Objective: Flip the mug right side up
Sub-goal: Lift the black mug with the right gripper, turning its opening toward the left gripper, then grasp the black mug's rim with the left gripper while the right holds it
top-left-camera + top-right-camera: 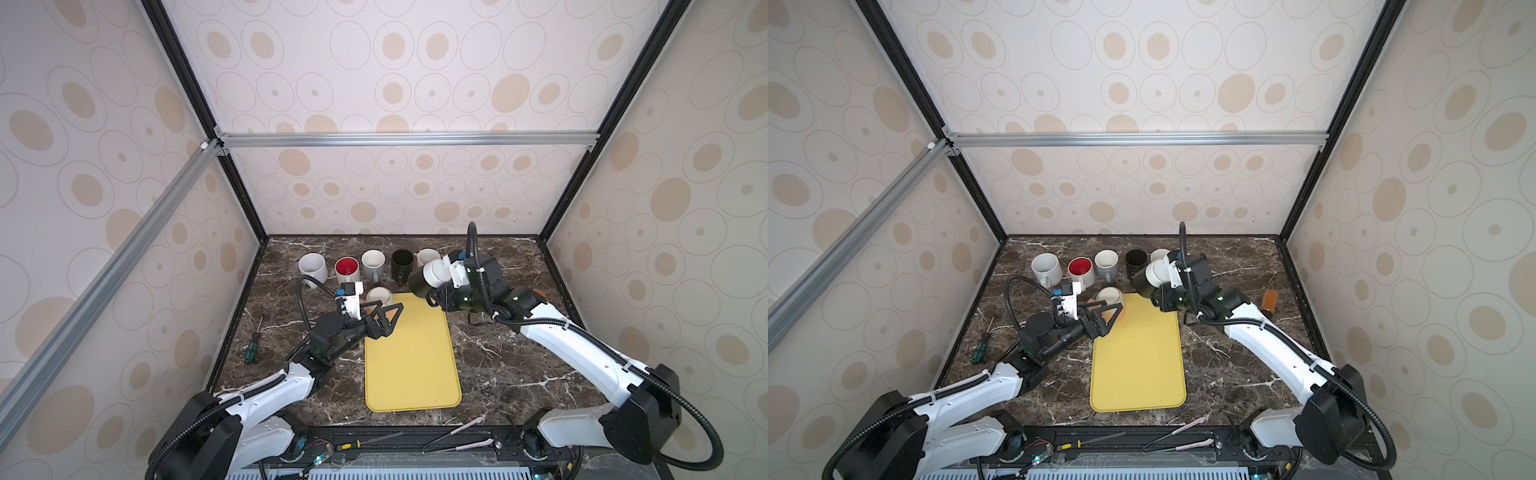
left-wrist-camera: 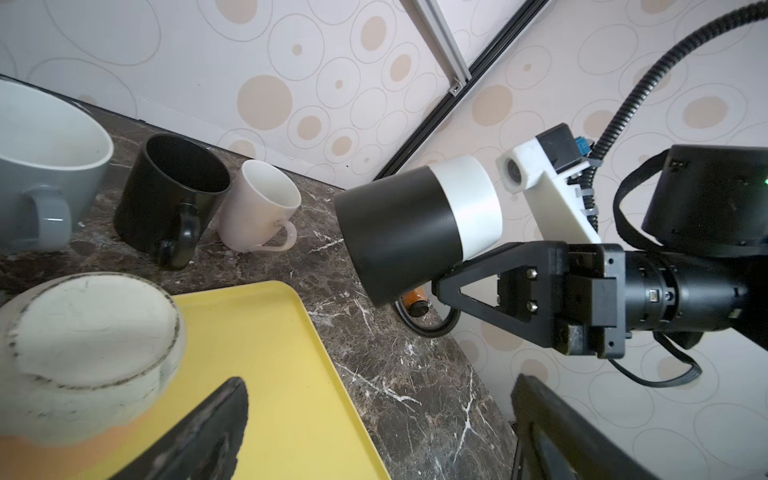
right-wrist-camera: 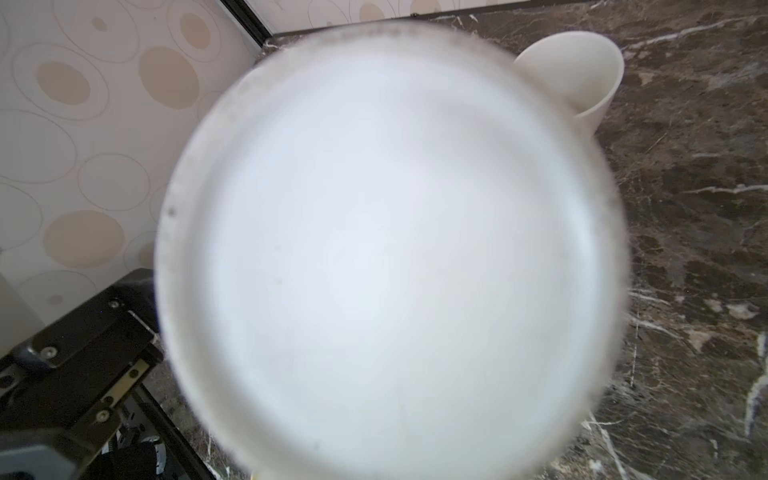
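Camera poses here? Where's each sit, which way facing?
Top views: high in front, looking down over the marble table; left arm, right arm whole.
Left wrist: low over the yellow tray, facing the right gripper holding the black-and-white mug; own open fingers.
Right wrist: close behind that mug's blurred white base; left gripper in a corner.
Shared: top and left wrist views both show the upside-down mug.
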Robot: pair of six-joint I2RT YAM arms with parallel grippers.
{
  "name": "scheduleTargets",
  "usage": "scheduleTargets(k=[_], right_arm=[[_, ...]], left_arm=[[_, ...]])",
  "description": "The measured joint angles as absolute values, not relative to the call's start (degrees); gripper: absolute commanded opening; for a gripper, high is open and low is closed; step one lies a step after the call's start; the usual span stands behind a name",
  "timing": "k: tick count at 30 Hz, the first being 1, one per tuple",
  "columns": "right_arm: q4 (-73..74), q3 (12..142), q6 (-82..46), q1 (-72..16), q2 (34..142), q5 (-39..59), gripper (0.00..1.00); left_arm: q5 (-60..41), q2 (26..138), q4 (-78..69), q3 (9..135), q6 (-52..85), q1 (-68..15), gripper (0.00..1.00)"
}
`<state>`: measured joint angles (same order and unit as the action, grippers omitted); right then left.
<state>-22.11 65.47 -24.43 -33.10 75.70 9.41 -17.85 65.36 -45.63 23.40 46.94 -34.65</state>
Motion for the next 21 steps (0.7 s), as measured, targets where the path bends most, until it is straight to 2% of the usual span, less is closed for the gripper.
scheduleTargets(k=[6,14,21], right_arm=[[-17.19,63.99,-27.14,-32.38,72.75,10.70,0.00],[-2.98,57.47,-37.74,-25.23,70.22,20.91,0.00],[6.61,55.18,-45.82,-24.75,70.22,26.87,0.00]], left_arm=[[-21.65,69.01,-53.76,24.21,50.78,-35.14,0.97],[-25.12,73.87,-69.45,24.21,59.07,-35.44,0.96],[-25.26,79.02,-81.17,24.43,65.41,-36.07,0.90]])
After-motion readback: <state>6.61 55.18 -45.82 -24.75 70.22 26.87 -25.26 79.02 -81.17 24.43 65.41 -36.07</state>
